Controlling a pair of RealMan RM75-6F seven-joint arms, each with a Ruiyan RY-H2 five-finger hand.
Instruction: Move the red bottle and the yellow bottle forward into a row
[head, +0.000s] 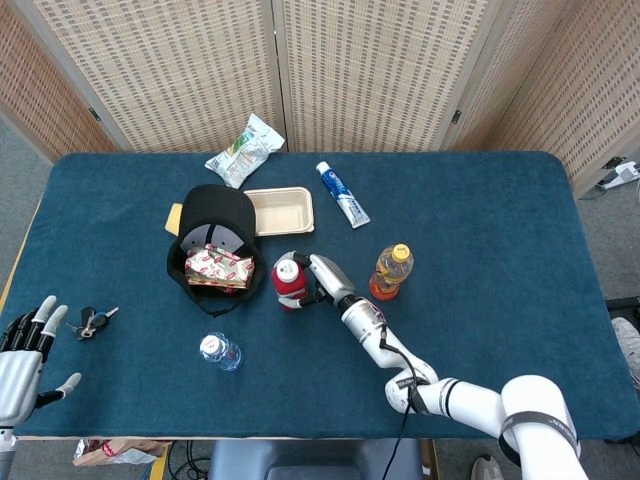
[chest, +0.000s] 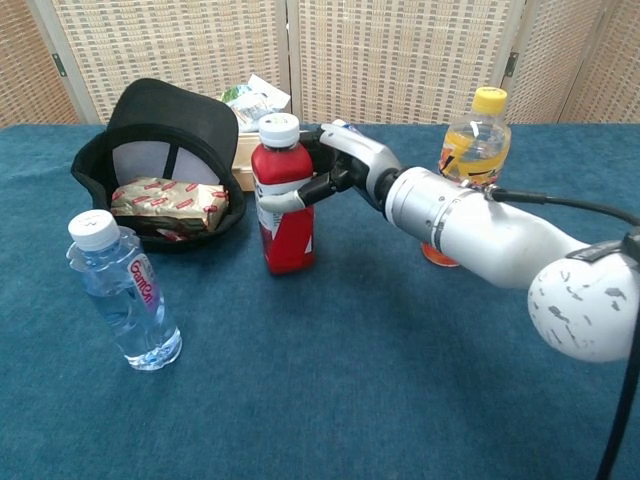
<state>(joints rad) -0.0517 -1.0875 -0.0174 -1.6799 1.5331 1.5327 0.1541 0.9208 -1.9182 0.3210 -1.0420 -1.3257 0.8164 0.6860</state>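
Red bottle (chest: 283, 206), centre-left of frame, stands clamped high in my right hand (chest: 335, 172); dragged from there it could tip into the black cap (chest: 165, 135) just beside it.

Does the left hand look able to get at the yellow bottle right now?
Probably not. The left hand rests open at the table's near left corner, while the yellow bottle stands far across, beyond the right hand gripping the red bottle.
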